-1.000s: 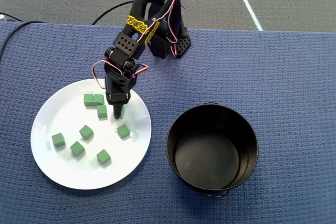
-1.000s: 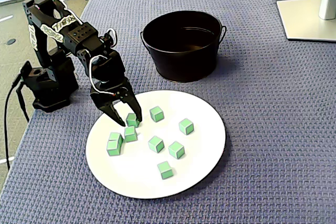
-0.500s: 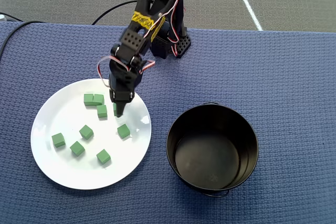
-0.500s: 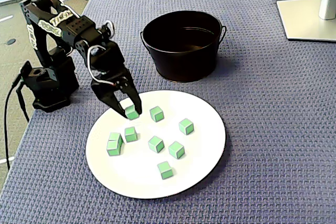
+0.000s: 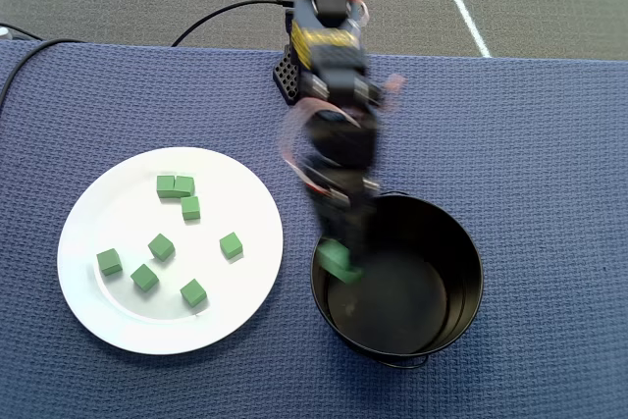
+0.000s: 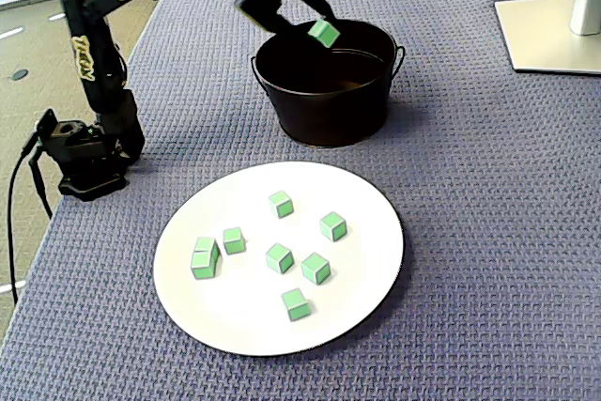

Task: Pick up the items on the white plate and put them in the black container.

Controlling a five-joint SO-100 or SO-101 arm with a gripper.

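Note:
Several small green cubes [image 5: 161, 246] [image 6: 279, 257] lie scattered on the white plate [image 5: 118, 213] [image 6: 244, 312], at the left in the overhead view. My gripper [image 5: 337, 254] [image 6: 319, 29] is shut on one green cube [image 5: 340, 264] [image 6: 326, 35] and holds it in the air above the left part of the black container's [image 5: 473, 247] [image 6: 329, 110] opening. The arm is motion-blurred in the overhead view. Inside the container I see only the shiny bottom.
The arm's base [image 5: 287, 76] [image 6: 84, 152] stands at the blue mat's far edge, with a black cable [image 5: 226, 15] trailing off it. A white monitor stand [image 6: 549, 35] sits at the top right of the fixed view.
The gripper lifted one cube off the plate and swung right with it, from above the plate to above the black container. The other cubes kept their places.

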